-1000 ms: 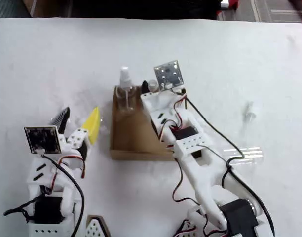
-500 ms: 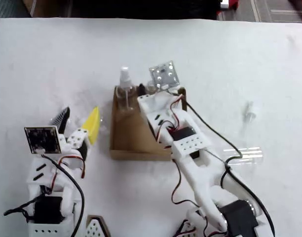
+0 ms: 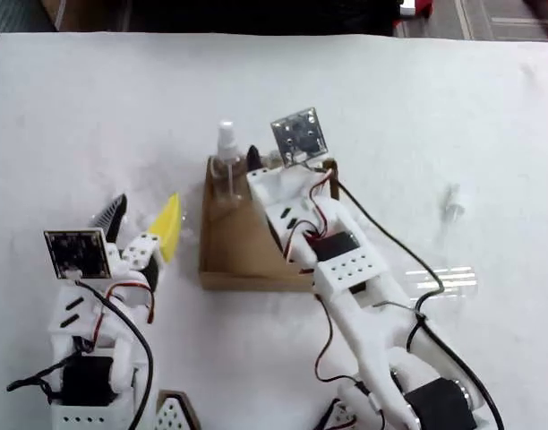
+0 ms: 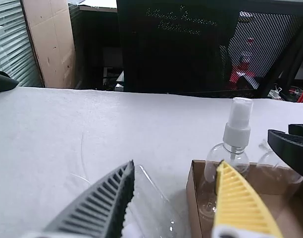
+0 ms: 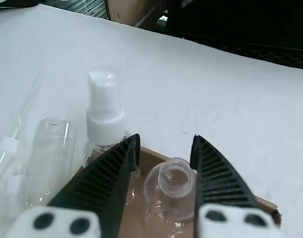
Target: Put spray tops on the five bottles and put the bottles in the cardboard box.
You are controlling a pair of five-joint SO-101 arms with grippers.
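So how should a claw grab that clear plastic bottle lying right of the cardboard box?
Across the middle of its round body, coming straight down, I'd say. The clear plastic bottle lies on its side on the white table, so its two long flanks are free to pinch.

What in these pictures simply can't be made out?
- High view: the right arm hides the cardboard box's right side.
- Left wrist view: the lying clear bottle is cut off by the picture's edge.
- High view: the loose spray top is too small for detail.

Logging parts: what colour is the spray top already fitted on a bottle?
White spray top; the right wrist view shows it best.
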